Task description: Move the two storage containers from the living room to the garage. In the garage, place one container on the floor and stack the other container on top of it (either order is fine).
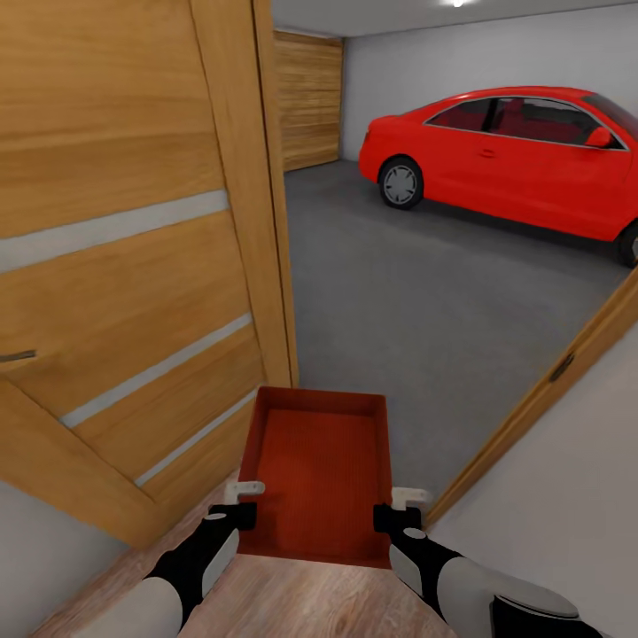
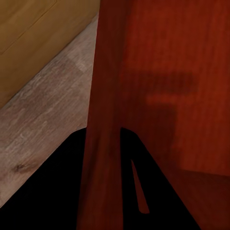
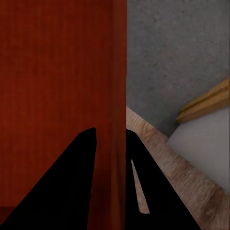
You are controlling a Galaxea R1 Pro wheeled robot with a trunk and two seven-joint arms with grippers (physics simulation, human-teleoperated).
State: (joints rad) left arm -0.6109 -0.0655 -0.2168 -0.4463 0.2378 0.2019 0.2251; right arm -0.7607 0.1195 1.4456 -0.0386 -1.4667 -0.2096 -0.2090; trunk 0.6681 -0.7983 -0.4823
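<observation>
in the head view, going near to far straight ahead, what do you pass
storage container held between left claw and right claw → dark grey garage floor → red car → pale grey back wall

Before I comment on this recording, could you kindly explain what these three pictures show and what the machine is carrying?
This is a simulated wheeled robot with two arms. The large picture comes from its head camera, looking down over both arms. The left gripper and the right gripper each clamp a side wall of one orange-red rectangular open-top plastic bin, carried between them. The two smaller pictures come from cameras on the wrists: the black fingers straddle the bin's thin wall in each. The robot stands in a doorway beside a wooden door. Ahead lies the dark grey garage floor, where a red car is parked.
</observation>
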